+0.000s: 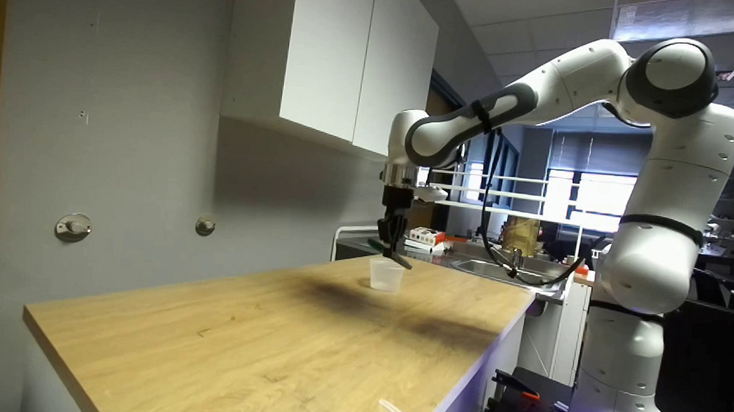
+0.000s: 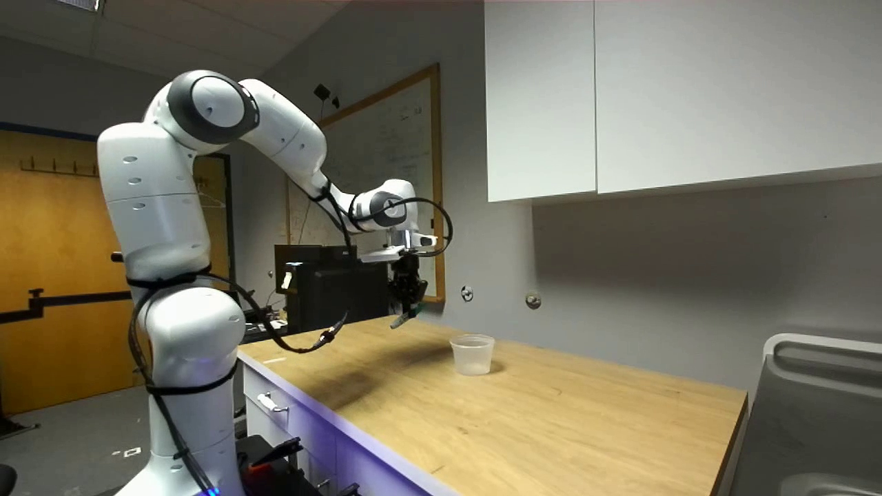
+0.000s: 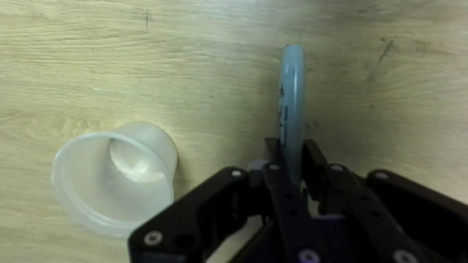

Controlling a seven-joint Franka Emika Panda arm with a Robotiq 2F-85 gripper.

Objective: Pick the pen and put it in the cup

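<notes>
Over the counter [image 1: 259, 338], we have the gripper [image 3: 292, 146] clamped on its load; leftward in the wrist view, lower and apart, the cup [image 2: 473, 358] stands upright; the pinched pen [image 3: 292, 87] slants, its long axis crossing our likely path cupward.

The arm [image 1: 578, 69] arches high, wrist [image 1: 403, 136] bent downward, the pincer [image 3: 291, 148] hanging with fingers [image 3: 315, 160] clamped nearly together.

A slim, glossy, blue-grey cylindrical pen [image 3: 293, 84] bears small dark lettering. The two-fingered pincer [image 3: 290, 143] is black, dotted with silvery screw heads [image 3: 153, 238]; the round translucent plastic cup [image 3: 109, 182], whitish; the tan, wood-grained tabletop [image 1: 259, 345], flecked with dark marks; the jointed robot arm [image 1: 689, 172], white with dark-grey bands.
</notes>
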